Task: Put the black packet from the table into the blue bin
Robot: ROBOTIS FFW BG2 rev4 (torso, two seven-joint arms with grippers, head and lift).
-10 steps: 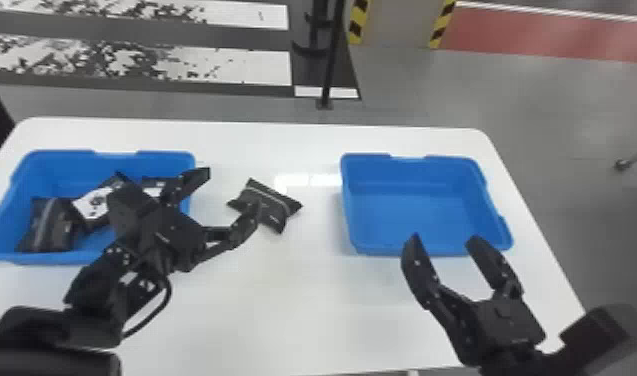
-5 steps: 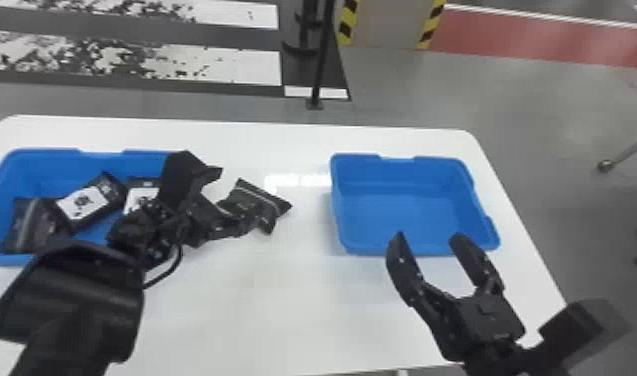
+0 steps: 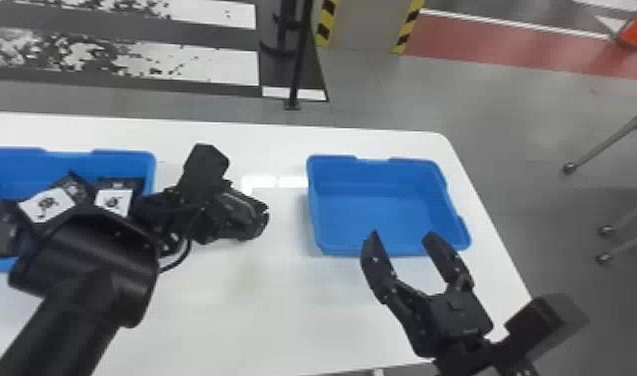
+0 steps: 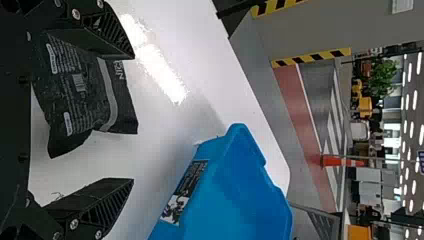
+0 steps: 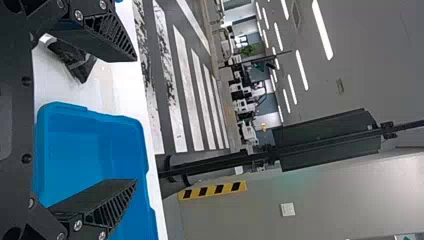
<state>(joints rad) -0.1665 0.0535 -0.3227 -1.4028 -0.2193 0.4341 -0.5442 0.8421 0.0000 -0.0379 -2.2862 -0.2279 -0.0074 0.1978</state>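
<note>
Black, wrinkled packet (image 4: pixel 90 102) lies close by the ribbed-fingered left end effector (image 3: pixel 265 212).

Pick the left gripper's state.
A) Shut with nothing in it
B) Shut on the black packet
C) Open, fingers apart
C: in the left wrist view the left gripper has its fingers well apart, with a gap showing between one of them and the black packet.

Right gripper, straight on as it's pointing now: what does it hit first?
Probably nothing near, not even the empty blue bin on the right: in the head view, the right gripper points out over it, fingertips overlapping its near side. It looks higher than the rim, though by how much is unclear, so it may well pass over.
</note>
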